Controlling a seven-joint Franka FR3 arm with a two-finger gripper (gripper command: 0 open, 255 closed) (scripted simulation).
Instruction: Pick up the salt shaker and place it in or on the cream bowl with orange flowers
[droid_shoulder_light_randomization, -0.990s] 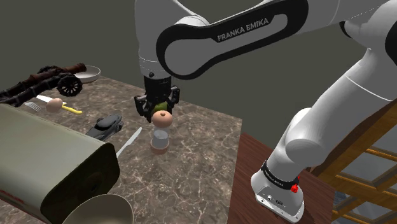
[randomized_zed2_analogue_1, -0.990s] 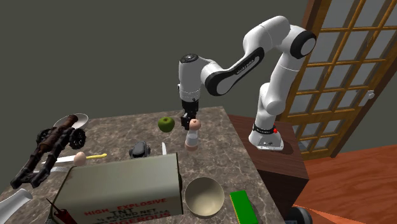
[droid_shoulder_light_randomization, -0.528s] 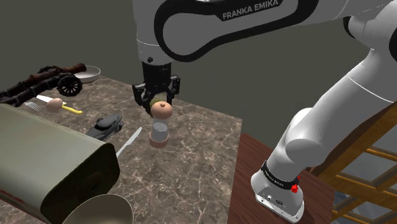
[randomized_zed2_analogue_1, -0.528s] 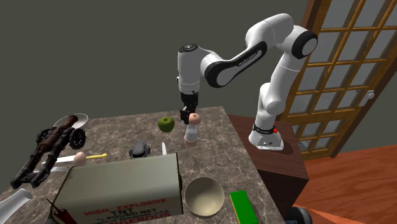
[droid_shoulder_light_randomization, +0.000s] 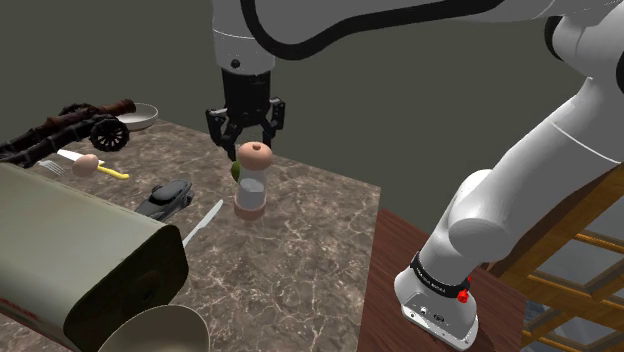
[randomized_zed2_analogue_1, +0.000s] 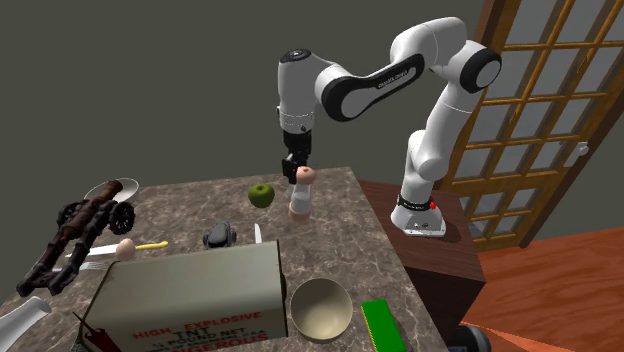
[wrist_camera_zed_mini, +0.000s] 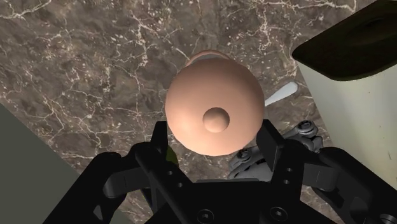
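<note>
Tool is pinching salt shaker by knob, holding it above counter; cream bowl, 6 o'clock of shaker in second exterior view, is waiting empty.

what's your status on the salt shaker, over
Hand shut on salt shaker, held above marble table. Cream bowl empty. Tall box stands right beside it, could crowd the approach.

Wrist points straight down, gripper apparently clasping the salt shaker.
</note>
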